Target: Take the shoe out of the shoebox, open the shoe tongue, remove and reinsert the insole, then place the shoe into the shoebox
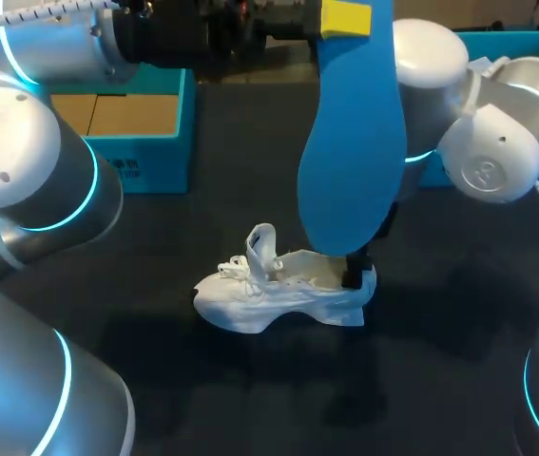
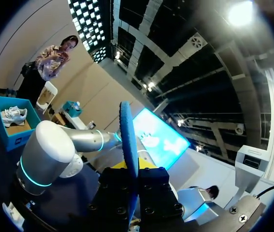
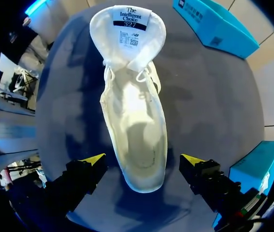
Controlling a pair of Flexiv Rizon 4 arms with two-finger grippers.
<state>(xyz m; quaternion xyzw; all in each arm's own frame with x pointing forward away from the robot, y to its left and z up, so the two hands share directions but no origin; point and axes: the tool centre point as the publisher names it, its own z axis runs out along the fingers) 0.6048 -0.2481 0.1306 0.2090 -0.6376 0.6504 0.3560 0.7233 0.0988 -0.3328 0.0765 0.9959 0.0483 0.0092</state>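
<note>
A white shoe (image 1: 283, 290) lies on its sole on the black table, toe to the left, with its tongue (image 3: 127, 29) folded up and forward. The shoe's inside (image 3: 137, 130) is bare. High above it, my left gripper (image 1: 345, 19) is shut on one end of the blue insole (image 1: 350, 142), which hangs down in front of the shoe's heel. In the left wrist view the insole (image 2: 128, 145) stands edge-on between the gripper's (image 2: 129, 188) fingers. My right gripper (image 3: 142, 159) is open over the heel, one yellow tip on each side, and neither touches it. In the head view the right gripper (image 1: 356, 271) is partly hidden behind the insole.
An open teal shoebox (image 1: 126, 142) stands at the back left and a second teal box (image 1: 526, 57) at the back right behind my right arm. Both boxes also show in the right wrist view, one box (image 3: 214, 26) ahead of the toe and the other box (image 3: 252, 166) beside the gripper.
</note>
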